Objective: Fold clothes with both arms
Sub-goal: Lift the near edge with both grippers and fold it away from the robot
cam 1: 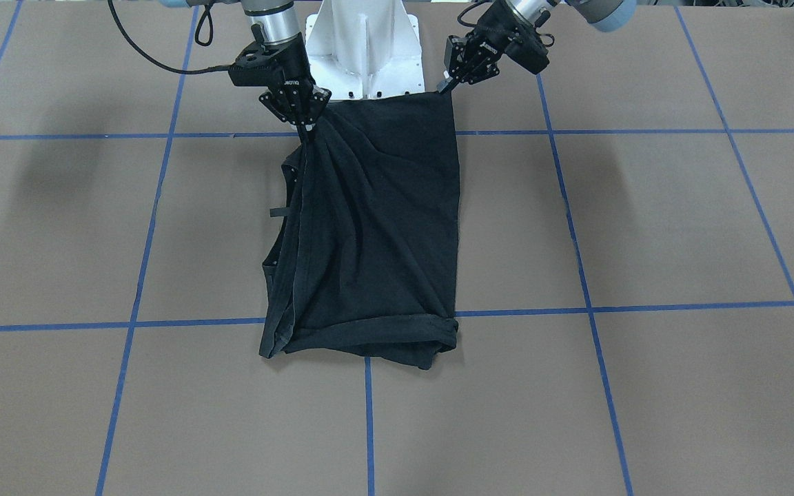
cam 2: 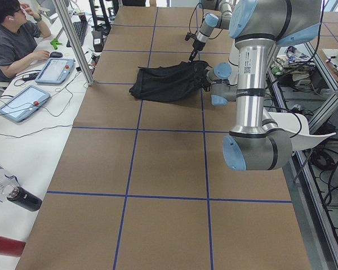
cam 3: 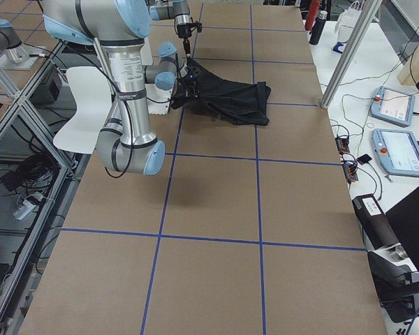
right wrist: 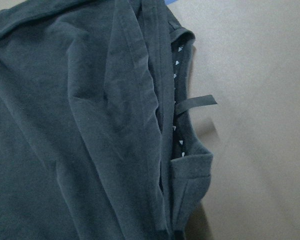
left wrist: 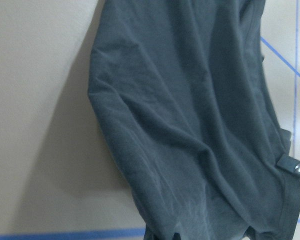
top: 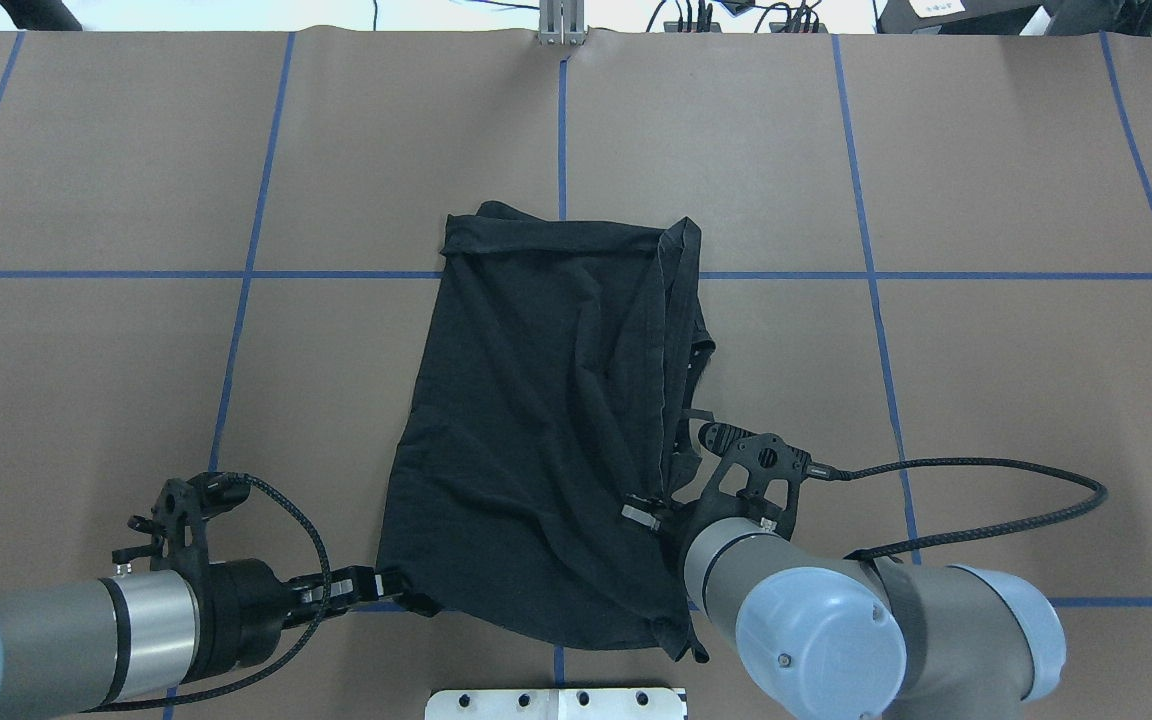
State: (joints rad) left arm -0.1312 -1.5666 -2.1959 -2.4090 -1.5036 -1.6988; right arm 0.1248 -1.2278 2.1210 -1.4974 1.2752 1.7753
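**SHIRT PINCHED AT NEAR LEFT CORNER AND RIGHT LONG EDGE, FAR END RESTING ON TABLE**

Item: one black T-shirt, laid lengthways at the middle of the table. One short end is at the robot-side edge, directly in front of the white base. The other short end points toward the table's centre, well short of the far edge. That far end is rolled under into a thick fold and lies over a blue tape line that crosses the table.

Left gripper: clenched on the shirt's near corner on the robot's left side. From this corner the long edge runs straight and fairly smooth to the far end.

Right gripper: clenched on the long edge on the robot's right side, some way in from the near corner. The cloth is gathered at the pinch, and creases fan out from it down the length of the garment.

Condition: both side views show the near end raised off the table and sloping down to the far end, which rests flat.

Right long edge: several layers and hems are stacked here. A narrow strap sticks out sideways over bare table. The right wrist view shows small white marks on an inner layer.

Surroundings: a person sits at a side desk beyond the far edge.
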